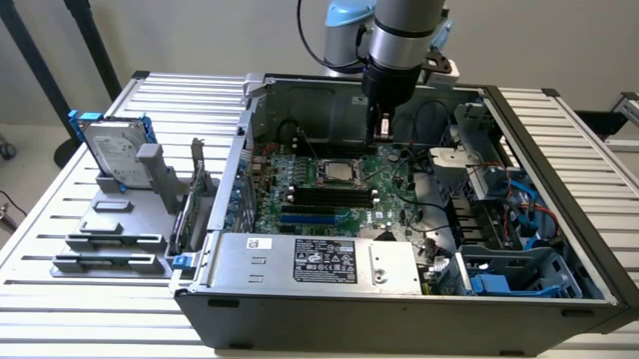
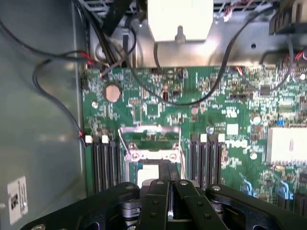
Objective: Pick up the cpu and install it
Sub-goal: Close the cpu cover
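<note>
**A:** What is the room like, and what is everything standing on?

**B:** There is a plain pale wall (image 1: 200, 37) at the back and a counter (image 1: 60, 224) of white metal slats. The biggest thing on it is an open computer case (image 1: 399, 318), lying with its inside facing up. A grey labelled box (image 1: 319, 262) sits along the case's near edge, and the green motherboard (image 1: 299, 206) lies flat beyond it.

**A:** Is anything beside the case?

**B:** At the exterior view's left a grey rack (image 1: 110, 243) holds 1 silver hard drive (image 1: 115, 153) upright in blue brackets.

**A:** And the arm?

**B:** The arm (image 1: 405, 37) comes down from the far side into the case. Its pincer (image 1: 381, 136) hangs above the far part of the board. In the wrist view the 2 fingers are drawn together, with only a thin slit between them. I see nothing held in that slit.

**A:** Where is the cpu?

**B:** The cpu (image 1: 340, 173) lies flat in its socket near the middle of the motherboard, nearer than the pincer and slightly to the exterior view's left. It is a small square with a silvery-grey top and a darker rim. In the wrist view the cpu (image 2: 147, 175) shows pale just past the fingertips. The metal socket frame (image 2: 151, 143) stands beside it, with black memory slots (image 2: 105, 163) on either side.
</note>
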Available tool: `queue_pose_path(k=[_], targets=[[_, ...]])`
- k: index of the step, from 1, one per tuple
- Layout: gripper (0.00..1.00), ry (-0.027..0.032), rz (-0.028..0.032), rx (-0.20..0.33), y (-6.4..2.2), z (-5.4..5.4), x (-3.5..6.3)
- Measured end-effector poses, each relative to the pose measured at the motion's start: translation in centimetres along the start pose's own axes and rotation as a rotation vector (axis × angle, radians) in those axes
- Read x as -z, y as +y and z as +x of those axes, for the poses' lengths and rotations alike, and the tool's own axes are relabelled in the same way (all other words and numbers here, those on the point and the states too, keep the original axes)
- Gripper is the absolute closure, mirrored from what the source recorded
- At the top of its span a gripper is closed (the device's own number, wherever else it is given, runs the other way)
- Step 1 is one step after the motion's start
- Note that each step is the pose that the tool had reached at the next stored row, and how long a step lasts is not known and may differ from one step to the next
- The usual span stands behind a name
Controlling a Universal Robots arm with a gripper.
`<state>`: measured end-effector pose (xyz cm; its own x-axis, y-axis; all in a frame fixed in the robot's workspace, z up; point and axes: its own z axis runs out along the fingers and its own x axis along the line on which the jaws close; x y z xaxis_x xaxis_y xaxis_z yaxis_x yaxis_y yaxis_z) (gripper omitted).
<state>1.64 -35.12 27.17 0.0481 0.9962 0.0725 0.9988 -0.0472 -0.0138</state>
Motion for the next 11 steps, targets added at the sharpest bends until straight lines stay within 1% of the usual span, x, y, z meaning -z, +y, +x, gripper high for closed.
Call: queue_pose_path(k=[2, 8, 9, 11], targets=[[0.89, 0.0039, 0.0002, 0.0, 0.91, 0.0, 0.05], [0.89, 0.0182, 0.0008, 0.0, 3.64, 0.2, 0.09], [0.89, 0.0208, 0.001, 0.0, 4.0, 0.2, 0.1], [0.89, 0.0244, 0.0011, 0.0, 4.31, 0.3, -0.01]])
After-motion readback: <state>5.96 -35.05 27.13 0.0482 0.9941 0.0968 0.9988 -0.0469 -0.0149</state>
